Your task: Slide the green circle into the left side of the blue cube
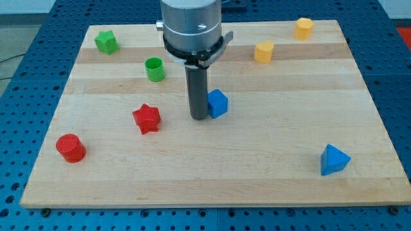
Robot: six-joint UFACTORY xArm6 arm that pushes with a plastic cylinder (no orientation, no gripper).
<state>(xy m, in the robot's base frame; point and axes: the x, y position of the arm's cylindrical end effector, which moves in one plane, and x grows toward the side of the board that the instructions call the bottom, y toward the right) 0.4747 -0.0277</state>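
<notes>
The green circle (155, 69) is a short green cylinder on the wooden board (212, 173), toward the view's upper left of centre. The blue cube (218, 103) sits near the board's middle, below and right of the green circle. My tip (198, 118) is the lower end of the dark rod and rests right against the blue cube's left side. The tip stands below and to the right of the green circle, well apart from it.
A green star (106, 42) lies at the top left. A red star (147, 118) and a red cylinder (70, 148) lie at the left. Two yellow blocks (264, 51) (304, 28) sit at the top right. A blue triangle (333, 160) lies at the bottom right.
</notes>
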